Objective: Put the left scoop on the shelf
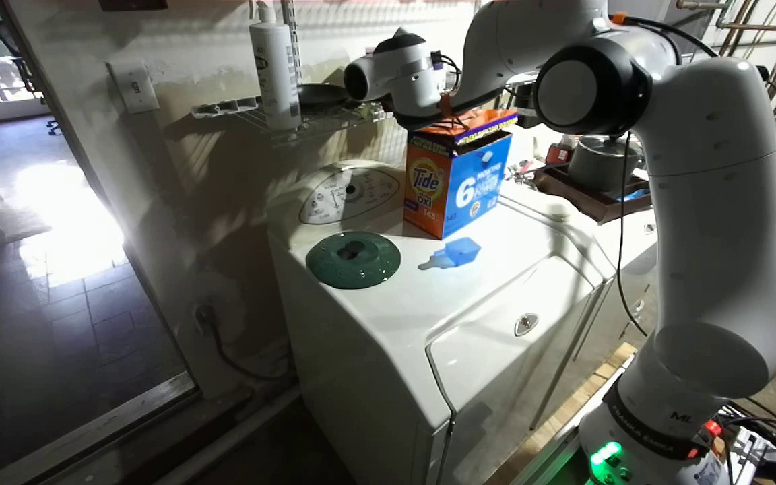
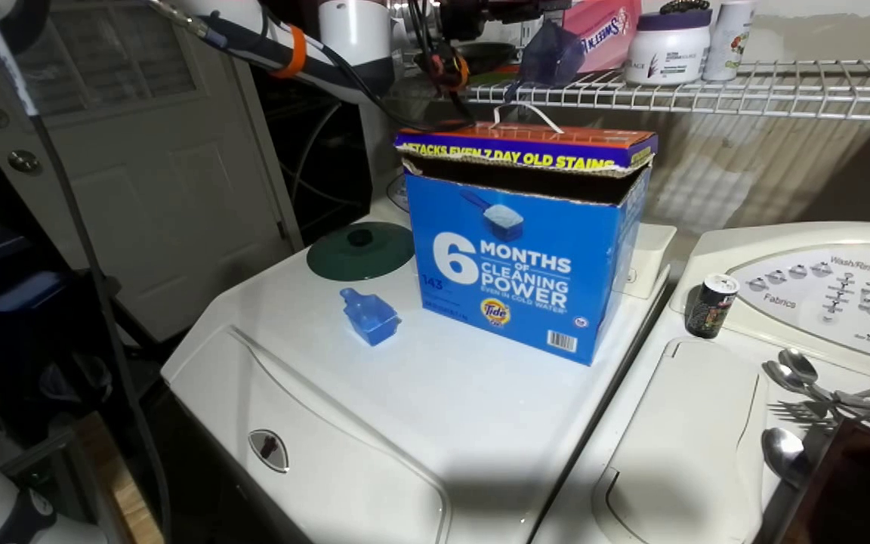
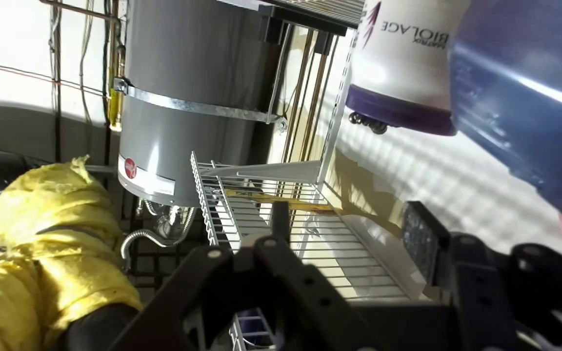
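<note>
End effector (image 3: 351, 222) released, fingers (image 3: 421, 239) spread; dark-blue scoop (image 2: 553, 57) on shelf (image 2: 820, 97), near white jar (image 2: 660, 54); light-blue scoop (image 2: 372, 321) on worktop (image 2: 473, 400), near Tide box (image 2: 529, 253); can't tell which is the left one.

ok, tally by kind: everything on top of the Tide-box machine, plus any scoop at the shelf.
Tide box: 1
Green round disc: 1
Scoops: 2 (bright-blue scoop on the machine, darker-looking scoop at the shelf)
Total: 4
</note>
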`<state>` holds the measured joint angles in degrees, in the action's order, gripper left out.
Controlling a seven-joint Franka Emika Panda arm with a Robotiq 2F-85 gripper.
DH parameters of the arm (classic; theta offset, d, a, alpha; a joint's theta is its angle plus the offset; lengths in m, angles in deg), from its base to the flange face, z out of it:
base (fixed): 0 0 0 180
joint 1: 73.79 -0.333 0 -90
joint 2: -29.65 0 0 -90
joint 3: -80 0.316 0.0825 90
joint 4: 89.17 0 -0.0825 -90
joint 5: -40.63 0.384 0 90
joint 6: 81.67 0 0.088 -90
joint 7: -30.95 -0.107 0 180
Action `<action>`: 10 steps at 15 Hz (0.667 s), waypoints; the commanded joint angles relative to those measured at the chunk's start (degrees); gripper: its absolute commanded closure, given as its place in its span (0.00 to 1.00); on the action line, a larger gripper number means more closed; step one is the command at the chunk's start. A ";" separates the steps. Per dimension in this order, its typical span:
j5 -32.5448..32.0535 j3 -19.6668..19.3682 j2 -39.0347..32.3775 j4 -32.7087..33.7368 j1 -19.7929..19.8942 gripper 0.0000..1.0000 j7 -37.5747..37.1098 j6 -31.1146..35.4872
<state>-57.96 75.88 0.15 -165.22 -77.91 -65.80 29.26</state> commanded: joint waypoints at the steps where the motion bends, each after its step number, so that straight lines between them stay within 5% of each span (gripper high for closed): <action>1: -1.80 0.53 1.11 -2.14 0.87 0.16 -1.81 0.15; 5: -4.20 0.53 1.85 -2.44 0.17 0.00 -3.33 0.42; 10: -2.86 2.43 2.20 -2.63 0.15 0.00 -3.10 0.51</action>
<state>-60.80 76.89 0.67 -165.47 -78.07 -67.51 29.29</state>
